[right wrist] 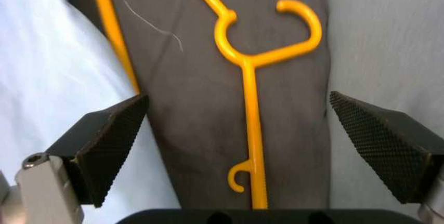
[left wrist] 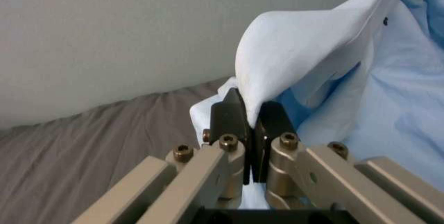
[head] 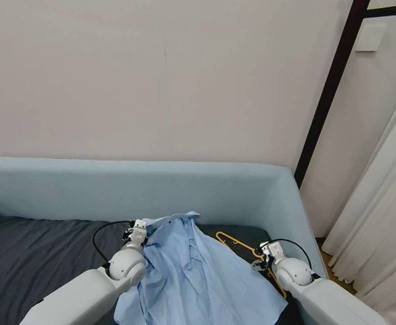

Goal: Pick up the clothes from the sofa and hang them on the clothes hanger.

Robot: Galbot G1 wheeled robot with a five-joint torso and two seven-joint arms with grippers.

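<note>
The shirt [head: 198, 271], pale blue, lies rumpled on the sofa's dark seat [head: 35, 250]. In my head view it sits low, at about 6 o'clock, and its upper end reaches toward the light blue backrest [head: 184, 189].

My left gripper [head: 138, 232] is at the shirt's 10 o'clock corner. On its wrist camera I see the two black fingers [left wrist: 229, 117] pressed together on a fold of the cloth. The cloth rises out of them in a pale peak.

The orange hanger [head: 235, 242] lies flat on the seat at the shirt's 2 o'clock side, between the cloth and the sofa's armrest [head: 286, 203]. One of its bars runs right along the shirt's edge.

My right gripper [head: 262, 254] hovers above the hanger, at about 4 o'clock in the head view. Its wrist camera shows the ribbed pads [right wrist: 111, 135] spread wide apart. The hanger's hook and stem lie on the seat in the gap between them, and neither pad touches the hanger.
</note>
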